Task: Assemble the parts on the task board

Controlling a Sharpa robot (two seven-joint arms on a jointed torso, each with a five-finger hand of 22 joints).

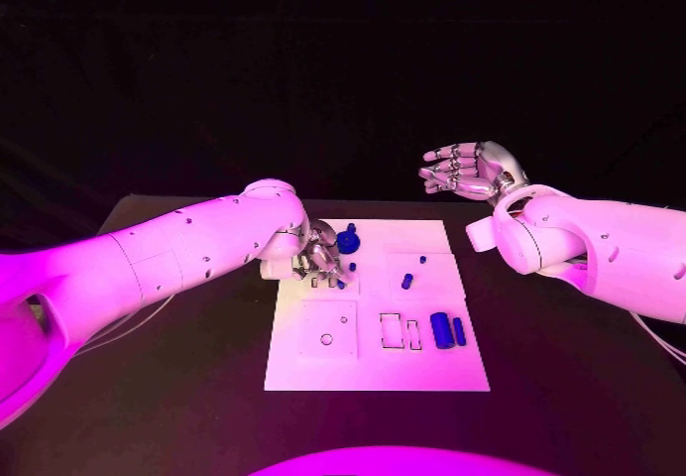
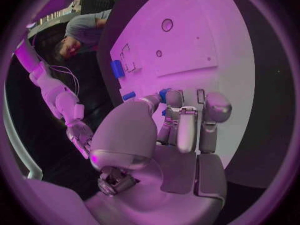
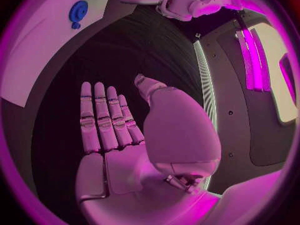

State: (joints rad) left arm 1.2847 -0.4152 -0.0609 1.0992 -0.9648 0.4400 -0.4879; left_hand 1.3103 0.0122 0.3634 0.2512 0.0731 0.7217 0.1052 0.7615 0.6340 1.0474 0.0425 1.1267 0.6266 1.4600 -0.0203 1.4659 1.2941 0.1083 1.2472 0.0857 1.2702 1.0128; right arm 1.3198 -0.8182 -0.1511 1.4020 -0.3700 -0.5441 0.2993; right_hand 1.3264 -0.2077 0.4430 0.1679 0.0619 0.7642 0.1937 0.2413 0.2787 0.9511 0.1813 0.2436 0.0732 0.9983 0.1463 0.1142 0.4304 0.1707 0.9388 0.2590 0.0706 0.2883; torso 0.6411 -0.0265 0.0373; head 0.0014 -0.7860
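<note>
**Left fingers down at the board's far-left corner, right fingers spread and empty**

The fingers (image 2: 186, 130) of my left hand (image 1: 312, 260) point down onto the task board (image 1: 375, 372) near its far-left corner; in the left wrist view they sit close together with a bit of blue part (image 2: 164, 94) showing just past the tips, but I cannot tell whether they actually grip it. My right hand (image 1: 469, 169) hovers off the board, beyond its far-right corner and above the bench (image 1: 572, 397), its fingers (image 3: 100, 115) straight, side by side and holding nothing (the palm lies flat in the right wrist view).

The board lies in the middle of the bench, its long axis running away from me. On it, a round blue gear-like part (image 1: 348, 240) sits just beside the left hand, toward the far edge. A small blue peg (image 1: 407, 281) lies near the board's centre, its long axis tilted slightly off the board's length. Two blue bars (image 1: 449, 330) lie side by side near the right edge, long axes parallel to the board's long side, just beside two empty rectangular slots (image 1: 399, 332).
</note>
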